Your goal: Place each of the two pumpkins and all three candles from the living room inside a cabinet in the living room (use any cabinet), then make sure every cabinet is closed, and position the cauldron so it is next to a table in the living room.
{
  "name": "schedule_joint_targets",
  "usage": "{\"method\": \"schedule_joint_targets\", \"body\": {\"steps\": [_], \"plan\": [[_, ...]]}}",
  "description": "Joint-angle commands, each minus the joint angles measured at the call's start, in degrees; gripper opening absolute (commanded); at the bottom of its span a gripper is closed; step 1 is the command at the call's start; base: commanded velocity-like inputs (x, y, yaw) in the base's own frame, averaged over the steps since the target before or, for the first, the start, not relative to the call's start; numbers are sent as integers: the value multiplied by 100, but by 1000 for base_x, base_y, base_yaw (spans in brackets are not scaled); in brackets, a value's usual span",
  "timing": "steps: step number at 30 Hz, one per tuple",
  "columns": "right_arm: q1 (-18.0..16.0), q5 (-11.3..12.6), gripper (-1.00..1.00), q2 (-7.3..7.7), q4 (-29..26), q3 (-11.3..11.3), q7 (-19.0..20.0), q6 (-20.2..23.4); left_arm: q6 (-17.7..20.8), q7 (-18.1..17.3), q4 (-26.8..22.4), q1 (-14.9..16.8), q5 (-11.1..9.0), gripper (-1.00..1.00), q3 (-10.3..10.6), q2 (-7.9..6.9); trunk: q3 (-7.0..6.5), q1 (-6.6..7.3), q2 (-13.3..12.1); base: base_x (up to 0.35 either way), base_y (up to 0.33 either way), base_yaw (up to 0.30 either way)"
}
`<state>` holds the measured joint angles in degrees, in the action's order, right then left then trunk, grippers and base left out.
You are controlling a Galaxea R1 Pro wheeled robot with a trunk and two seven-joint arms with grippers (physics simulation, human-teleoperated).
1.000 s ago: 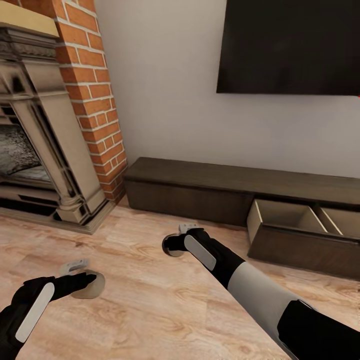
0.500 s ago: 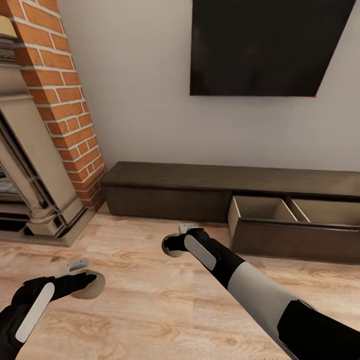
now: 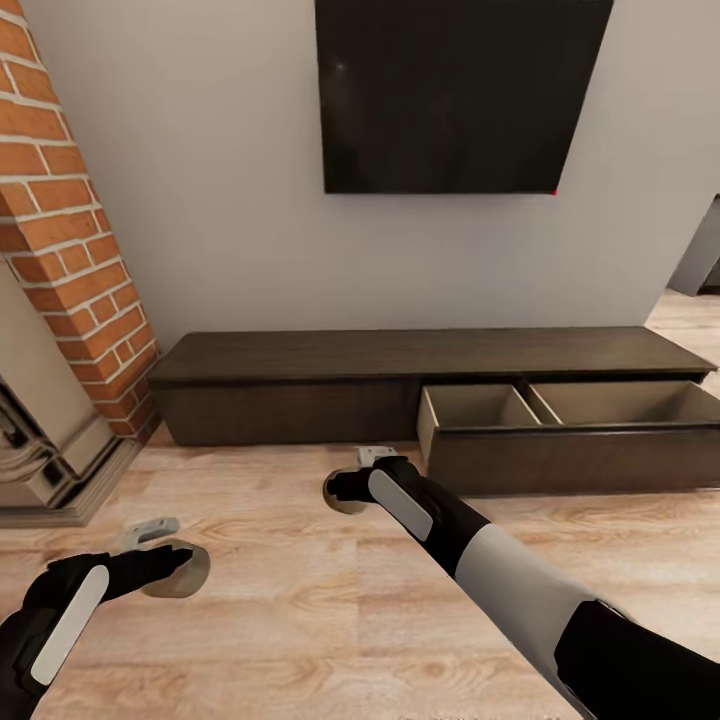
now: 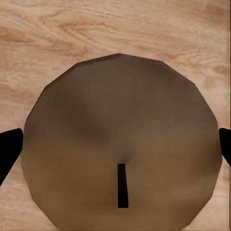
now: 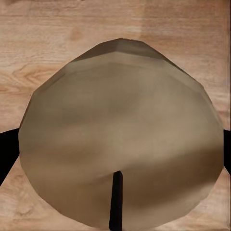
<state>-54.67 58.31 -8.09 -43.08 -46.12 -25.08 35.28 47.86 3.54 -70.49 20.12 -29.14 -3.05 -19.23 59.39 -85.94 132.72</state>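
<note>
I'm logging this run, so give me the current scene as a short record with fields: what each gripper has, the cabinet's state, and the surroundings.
left gripper: shut on a candle
right gripper: shut on a second candle
cabinet: against the wall, drawer pulled open, its two compartments look empty
above cabinet: black TV
left of cabinet: brick fireplace
floor: light wood planks

2 candles: 1 candle in the left gripper at the near left, 1 candle in the right gripper near the middle. 2 grippers, each closed around its candle. 1 cabinet along the far wall, with 1 drawer pulled open at the right, divided into 2 compartments. 1 TV on the wall. 1 brick fireplace at the far left.
</note>
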Motion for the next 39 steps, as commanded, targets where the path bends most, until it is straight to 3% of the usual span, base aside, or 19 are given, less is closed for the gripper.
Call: {"method": "schedule_joint_targets", "body": {"steps": [1,39], "plan": [[-8,58,-100,0,-2,-16,-51,-9,22,33,-9,1,-48,-100,-3,-2,5,1,3,0,0,-295],[-8,170,-100,0,2,-11,-25,-14,22,33,-9,1,-50,-100,-3,-1,179,1,3,0,0,-251]]}}
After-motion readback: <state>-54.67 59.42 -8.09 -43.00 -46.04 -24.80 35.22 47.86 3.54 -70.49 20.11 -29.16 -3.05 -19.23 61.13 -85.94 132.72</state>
